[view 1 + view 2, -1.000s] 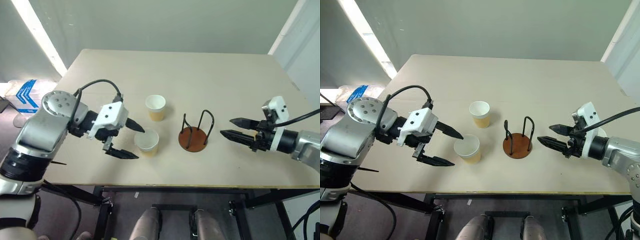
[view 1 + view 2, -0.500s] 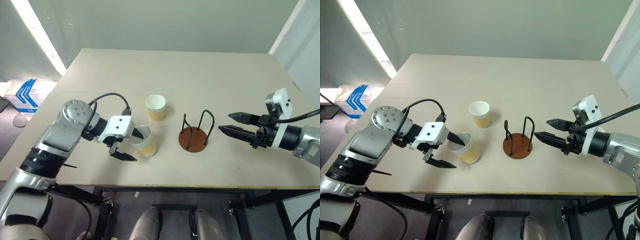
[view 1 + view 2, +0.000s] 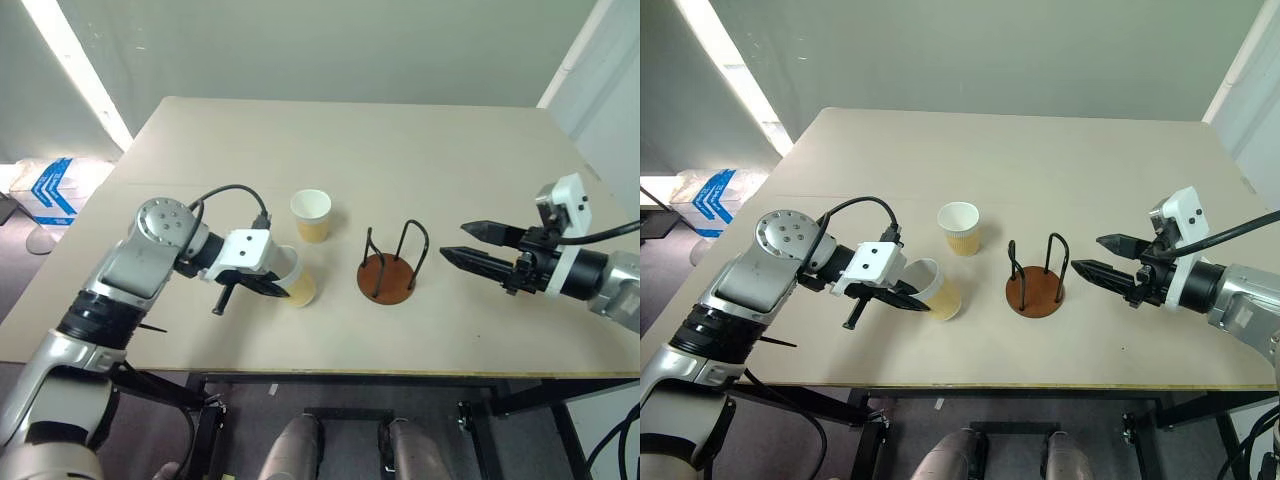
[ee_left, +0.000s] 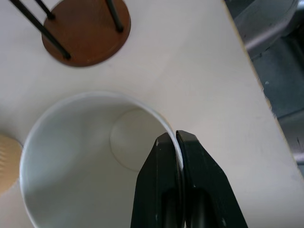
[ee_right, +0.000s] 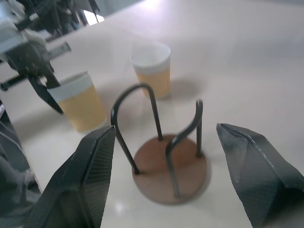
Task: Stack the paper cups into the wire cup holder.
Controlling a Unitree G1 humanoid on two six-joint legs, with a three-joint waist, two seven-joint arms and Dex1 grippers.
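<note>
Even, bright, diffuse light over pale beige table. Bright white strip of light down far-left wall, blown out. Shadows soft and short beside tan paper cups and round reddish-brown wire cup holder. Right wrist view soft, blurred; glare on tabletop at far end. Left wrist view sharp, cup interior shaded.

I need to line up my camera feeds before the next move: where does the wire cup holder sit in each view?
Left eye view: the wire cup holder stands right of centre on the table.
Right eye view: wire cup holder just right of centre.
Left wrist view: its base and wire feet at the upper left corner.
Right wrist view: centre, between that gripper's fingers.
Shared landmark: the cup that the left gripper pinches by the rim.
</note>
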